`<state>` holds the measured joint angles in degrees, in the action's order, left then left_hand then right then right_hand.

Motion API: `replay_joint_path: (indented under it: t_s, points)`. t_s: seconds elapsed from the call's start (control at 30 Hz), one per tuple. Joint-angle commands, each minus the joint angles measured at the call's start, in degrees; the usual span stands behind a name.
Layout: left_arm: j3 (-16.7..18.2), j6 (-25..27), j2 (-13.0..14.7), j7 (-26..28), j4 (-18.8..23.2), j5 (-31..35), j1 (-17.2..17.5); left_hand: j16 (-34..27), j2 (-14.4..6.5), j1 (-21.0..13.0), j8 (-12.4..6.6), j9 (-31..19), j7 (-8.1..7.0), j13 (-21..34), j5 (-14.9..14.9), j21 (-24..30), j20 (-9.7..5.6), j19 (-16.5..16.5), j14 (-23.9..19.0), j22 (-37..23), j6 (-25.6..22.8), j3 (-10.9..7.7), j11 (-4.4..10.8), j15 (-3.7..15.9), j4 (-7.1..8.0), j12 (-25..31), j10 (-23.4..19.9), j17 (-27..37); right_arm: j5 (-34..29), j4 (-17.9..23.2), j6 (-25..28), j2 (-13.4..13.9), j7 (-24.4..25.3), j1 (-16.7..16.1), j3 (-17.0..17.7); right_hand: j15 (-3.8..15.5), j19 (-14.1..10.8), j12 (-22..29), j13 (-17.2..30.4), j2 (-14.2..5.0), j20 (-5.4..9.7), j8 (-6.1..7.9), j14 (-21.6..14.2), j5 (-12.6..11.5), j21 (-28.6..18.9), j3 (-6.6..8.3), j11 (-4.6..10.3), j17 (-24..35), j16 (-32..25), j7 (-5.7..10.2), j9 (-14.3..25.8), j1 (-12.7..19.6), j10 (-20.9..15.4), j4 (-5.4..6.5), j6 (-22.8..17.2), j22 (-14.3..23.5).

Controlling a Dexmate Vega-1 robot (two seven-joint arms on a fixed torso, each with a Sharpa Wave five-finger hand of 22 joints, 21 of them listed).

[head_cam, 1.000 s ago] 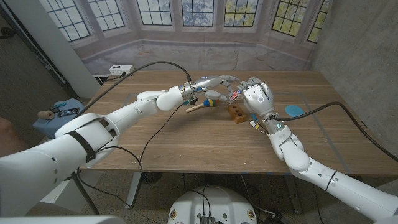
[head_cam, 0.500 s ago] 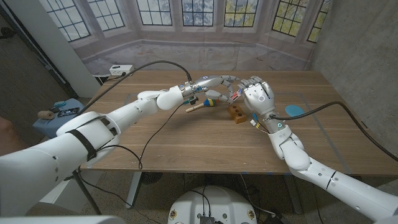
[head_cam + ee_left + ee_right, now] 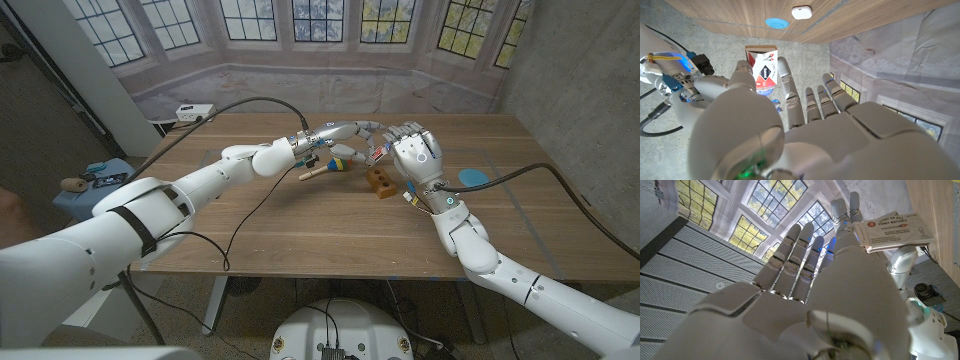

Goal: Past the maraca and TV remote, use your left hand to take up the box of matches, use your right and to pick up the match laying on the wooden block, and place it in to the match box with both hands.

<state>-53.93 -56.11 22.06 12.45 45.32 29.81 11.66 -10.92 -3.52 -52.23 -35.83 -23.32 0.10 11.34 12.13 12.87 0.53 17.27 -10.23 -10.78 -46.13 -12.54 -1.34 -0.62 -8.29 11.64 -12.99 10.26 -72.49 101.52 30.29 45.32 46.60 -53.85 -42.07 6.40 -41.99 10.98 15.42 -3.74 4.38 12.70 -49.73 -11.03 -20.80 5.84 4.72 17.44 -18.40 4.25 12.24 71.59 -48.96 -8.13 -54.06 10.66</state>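
Left hand (image 3: 345, 133) holds the box of matches (image 3: 378, 153) pinched between thumb and fingers, above the far middle of the table (image 3: 300, 225); box label is readable in the left wrist view (image 3: 763, 70). Right hand (image 3: 415, 157) is raised right beside the box, fingers nearly straight and close together; whether it holds the match, cannot tell. Maraca (image 3: 330, 167) and wooden block (image 3: 380, 181) lie just below both hands

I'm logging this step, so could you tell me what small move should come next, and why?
Probably bring the right hand a little closer to the matchbox and line the match up with its opening. The left hand already holds the matchbox up off the table, above the maraca, and the two hands meet there. Whether the match is gripped cannot be seen.
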Motion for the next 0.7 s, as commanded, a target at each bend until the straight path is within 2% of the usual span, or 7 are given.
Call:
replay_joint_path:
  t_s: [0.03, 0.47, 0.7]
  points:
    - [-0.2, -0.3, -0.1, 0.0, -0.7, -0.4, -0.3, 0.2, -1.4, -1.1, -0.36, -0.2, -0.14, 0.1, 0.5, 0.1, -0.11, -0.2, 0.0, -0.3, -0.1, 0.15, 0.27, -0.3, -0.07, 0.0, 0.1, 0.1, 0.3, -0.4, 0.2, -0.4, 0.2, 0.1, -0.3, 5.29, 0.3, -0.4, 0.0, 0.7, 2.99, -0.34, 0.8, -0.3, 0.1, -0.44, -0.18, 0.2, 0.3, 0.04, 0.1, -0.4, 0.9, 0.01, 0.7, 0.2]
    - [-0.5, -0.6, -0.2, 0.2, -1.4, -0.4, -0.6, 0.2, -1.5, -1.1, -0.3, -0.2, -0.01, 0.1, 0.4, 0.1, -0.04, -0.2, 0.1, -0.3, 0.2, 0.13, 0.22, -0.39, -0.05, 0.0, 0.2, 0.1, 0.7, -0.1, 1.0, -0.3, -0.2, 0.2, 0.1, 4.9, 1.0, -0.2, -0.1, 0.67, 2.54, -0.76, 2.1, -0.5, 0.4, -0.76, -0.73, 0.7, 0.4, -0.21, 0.0, -1.3, 2.0, 0.51, 1.8, 0.1]
    - [-0.2, 0.1, 0.6, -0.6, 0.2, -0.7, -0.1, 0.2, -1.4, -1.0, -0.3, -0.1, -0.02, 0.1, 0.4, 0.1, -0.12, -0.2, 0.1, -0.3, 0.1, 0.19, 0.28, -0.39, -0.02, 0.0, 0.2, 0.1, 1.5, 0.5, 1.1, 0.3, -0.2, -0.3, 0.9, 5.01, 1.3, 0.0, -0.1, 0.61, 2.43, -0.78, 2.2, -0.5, 0.5, -0.96, -0.7, 1.0, 0.1, -0.16, 0.0, -1.9, 2.1, 0.78, 1.9, 0.1]
